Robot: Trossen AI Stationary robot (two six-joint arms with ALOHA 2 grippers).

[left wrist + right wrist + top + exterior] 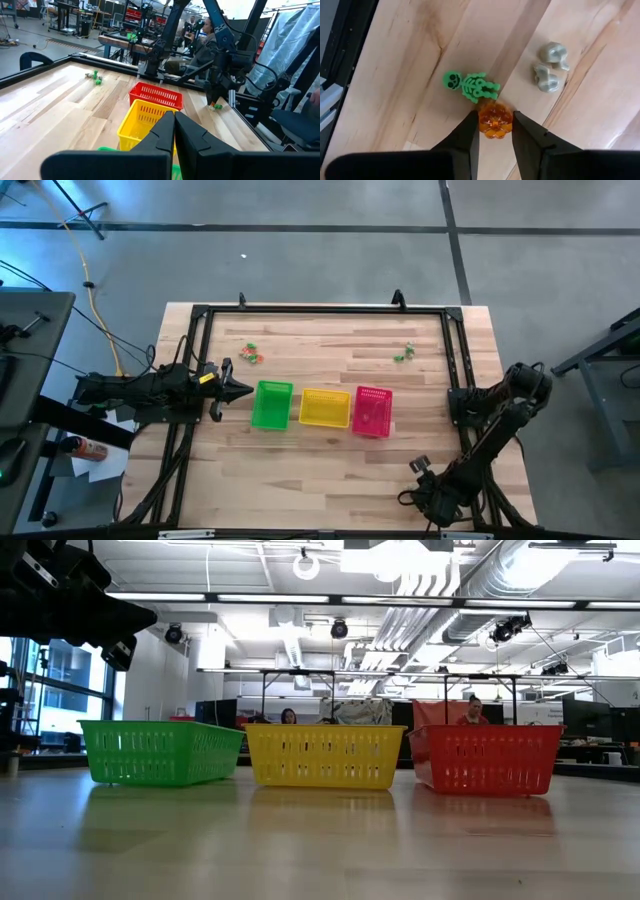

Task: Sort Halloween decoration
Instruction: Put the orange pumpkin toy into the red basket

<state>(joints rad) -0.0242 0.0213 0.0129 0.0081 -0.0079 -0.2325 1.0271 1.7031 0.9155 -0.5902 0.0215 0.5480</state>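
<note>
My right gripper (494,131), at the table's near right corner, pinches a small translucent orange pumpkin trinket (495,120) touching a green plastic skeleton (471,86). I judge lifting may snag the skeleton. My left gripper (174,127) waits pressed together.

Bright, even light from ceiling strips (330,602) overhead. My table (330,470) shows soft shadows and a faint sheen at tabletop height. My own fingers (465,137) are blurred up close; the skeleton (471,86) is sharp.
</note>
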